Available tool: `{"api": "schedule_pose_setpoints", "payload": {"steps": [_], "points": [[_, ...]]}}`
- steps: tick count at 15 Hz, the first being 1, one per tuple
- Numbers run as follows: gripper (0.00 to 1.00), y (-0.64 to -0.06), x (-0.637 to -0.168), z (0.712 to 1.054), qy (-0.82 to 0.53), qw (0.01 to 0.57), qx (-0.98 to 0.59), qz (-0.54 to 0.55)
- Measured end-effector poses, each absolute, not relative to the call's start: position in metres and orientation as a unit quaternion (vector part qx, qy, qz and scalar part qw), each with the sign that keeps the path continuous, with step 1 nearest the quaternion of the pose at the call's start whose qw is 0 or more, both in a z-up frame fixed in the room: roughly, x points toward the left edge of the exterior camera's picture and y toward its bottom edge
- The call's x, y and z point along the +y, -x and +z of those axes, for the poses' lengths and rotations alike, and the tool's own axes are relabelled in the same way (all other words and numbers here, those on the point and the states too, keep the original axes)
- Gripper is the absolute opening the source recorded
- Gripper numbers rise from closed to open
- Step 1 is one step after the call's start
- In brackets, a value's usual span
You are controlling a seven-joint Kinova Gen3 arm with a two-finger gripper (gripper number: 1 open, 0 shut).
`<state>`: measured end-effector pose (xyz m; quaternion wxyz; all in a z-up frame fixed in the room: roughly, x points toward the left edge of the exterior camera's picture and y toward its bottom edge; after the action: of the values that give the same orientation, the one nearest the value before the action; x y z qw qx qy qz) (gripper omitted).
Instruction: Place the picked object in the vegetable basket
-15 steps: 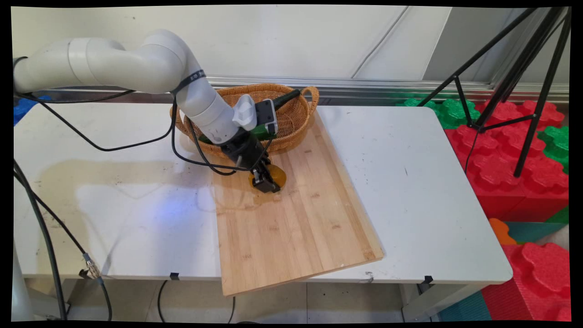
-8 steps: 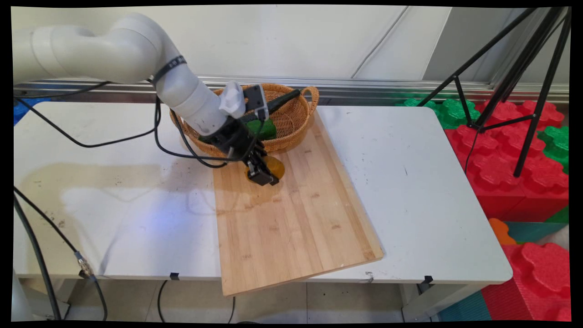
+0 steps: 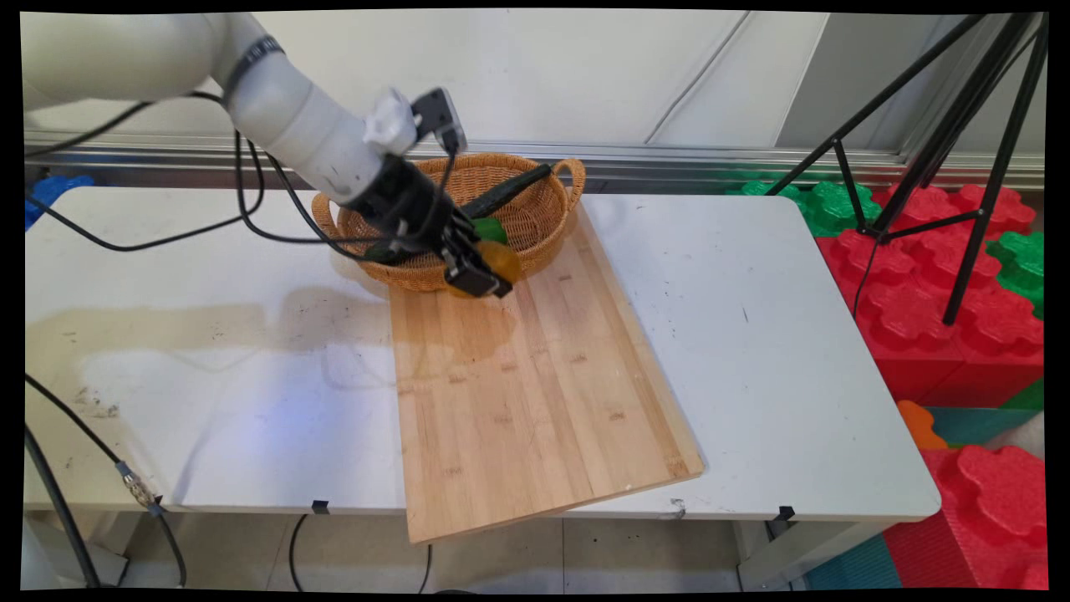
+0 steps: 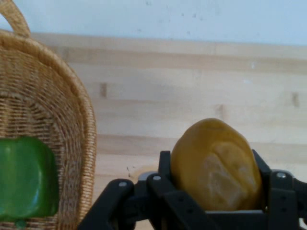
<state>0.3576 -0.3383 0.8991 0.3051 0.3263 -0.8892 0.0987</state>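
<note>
Lifted off the cutting board (image 3: 535, 393) since a second ago, the gripper (image 3: 481, 276) is now hanging over the board's far end beside the wicker basket (image 3: 535, 221). Its jaws are clamping a yellow potato-like lump (image 4: 216, 165) across the middle. It looks firm, smooth-skinned, fairly light and possibly slippery. Beyond, a green pepper (image 4: 26, 177) is lying in the basket.

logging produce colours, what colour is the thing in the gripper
Yellow-orange, potato-like; the object sits clamped in the gripper, clearest in the hand view.
</note>
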Motion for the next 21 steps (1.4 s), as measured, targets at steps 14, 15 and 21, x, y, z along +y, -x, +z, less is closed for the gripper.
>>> {"api": "schedule_pose_setpoints", "payload": {"steps": [14,15,21], "points": [[0.0,-0.421,-0.343,0.97,-0.369,0.339,-0.851,0.156],[0.0,-0.426,-0.346,0.972,-0.375,0.337,-0.848,0.162],[0.0,-0.458,-0.376,0.973,-0.402,0.324,-0.833,0.196]]}}
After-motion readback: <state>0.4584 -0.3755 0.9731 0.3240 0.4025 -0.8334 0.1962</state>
